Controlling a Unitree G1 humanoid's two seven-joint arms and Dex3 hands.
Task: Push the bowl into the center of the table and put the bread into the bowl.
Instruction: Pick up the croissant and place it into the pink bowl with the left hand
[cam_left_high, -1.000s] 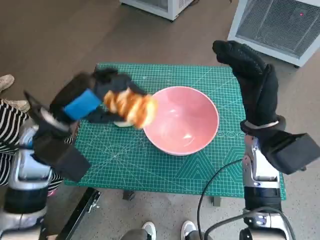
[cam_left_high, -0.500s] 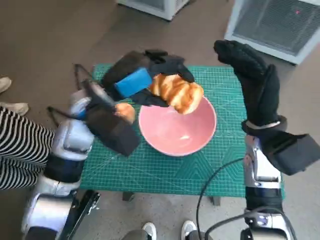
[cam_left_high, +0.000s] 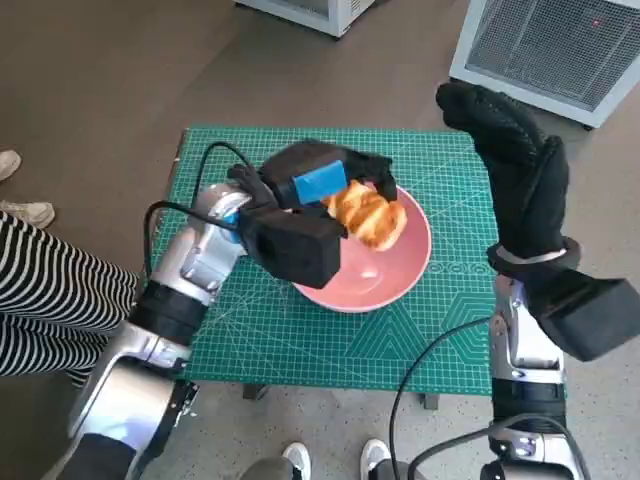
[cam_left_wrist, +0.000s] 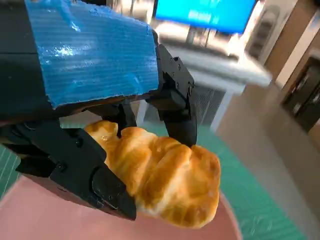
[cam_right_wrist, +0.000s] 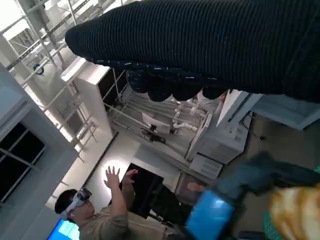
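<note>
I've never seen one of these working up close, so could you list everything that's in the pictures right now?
Bread: one, golden brown, held over the bowl.
Bowl: one, pink, near the mat's middle.
Cutting mat: one, green, covering the table.
Grilled units: two, pale, on the floor beyond the table.
Striped leg: one person's, black and white, beside the table.
Person with headset: one, arms raised, in the background.
Left hand: black, blue tape, grips the bread.
Right hand: black glove, raised, holds nothing.

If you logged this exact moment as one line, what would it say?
left hand: holds bread over pink bowl | right hand: raised, holds nothing | bread: not yet released | bowl: on green mat
</note>
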